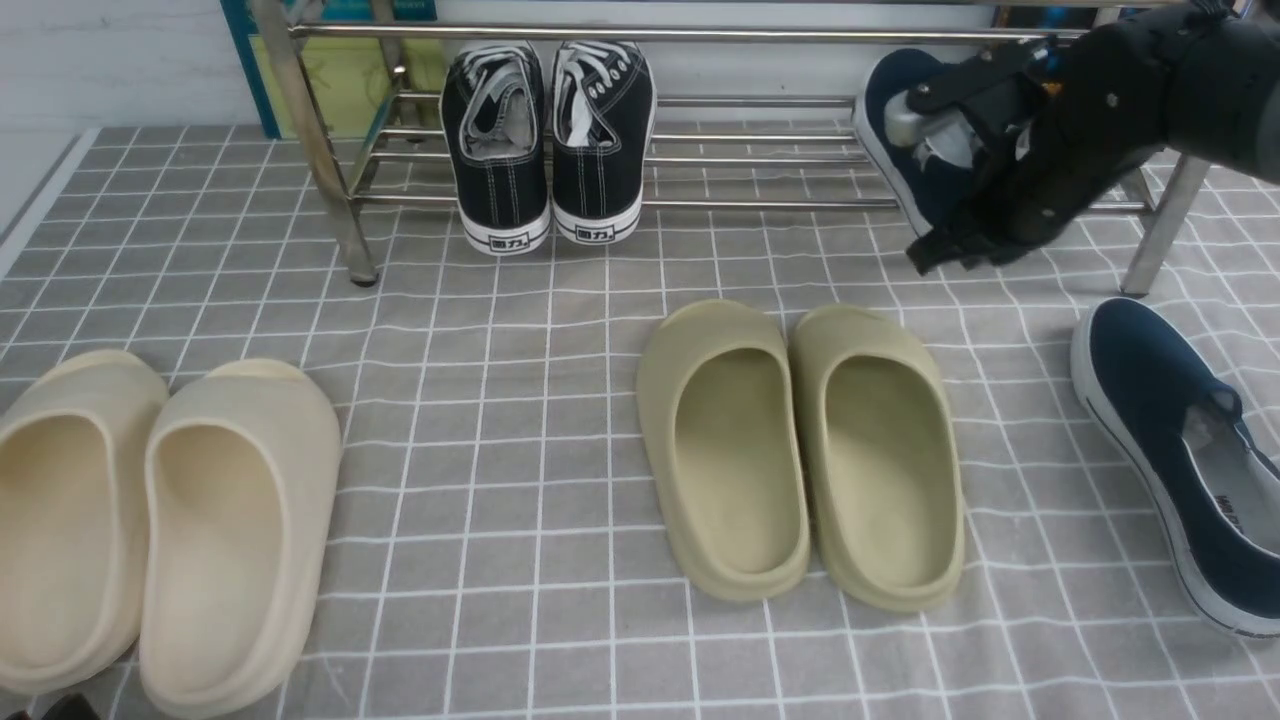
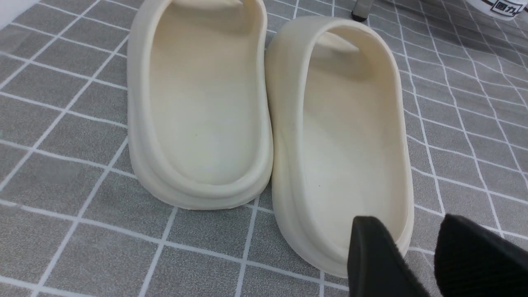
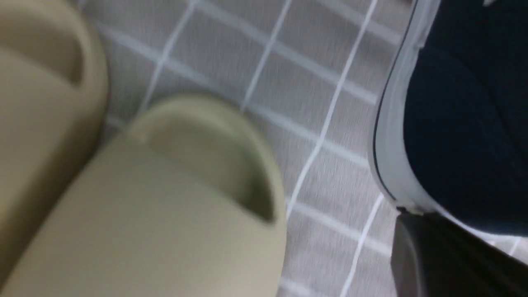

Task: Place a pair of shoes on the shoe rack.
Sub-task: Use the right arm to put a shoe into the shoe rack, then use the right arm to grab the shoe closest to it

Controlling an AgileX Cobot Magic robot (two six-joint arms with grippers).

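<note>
One navy slip-on shoe (image 1: 893, 140) rests tilted on the right end of the metal shoe rack (image 1: 760, 160). The other navy shoe (image 1: 1175, 440) lies on the checked cloth at the right, toe toward the rack; the heel of the shoe on the rack shows in the right wrist view (image 3: 453, 123). My right gripper (image 1: 920, 205) hangs in front of the shoe on the rack, jaws spread and holding nothing. Only one of its fingers (image 3: 445, 264) shows in the blurred right wrist view. My left gripper (image 2: 408, 231) is open and empty, low over the heel of a cream slide.
A pair of black lace-up sneakers (image 1: 545, 150) stands on the rack's left half. Olive slides (image 1: 800, 450) lie mid-cloth, also in the right wrist view (image 3: 144, 198). Cream slides (image 1: 160, 520) lie front left, also in the left wrist view (image 2: 264, 115). The rack's right leg (image 1: 1160, 230) stands by the right arm.
</note>
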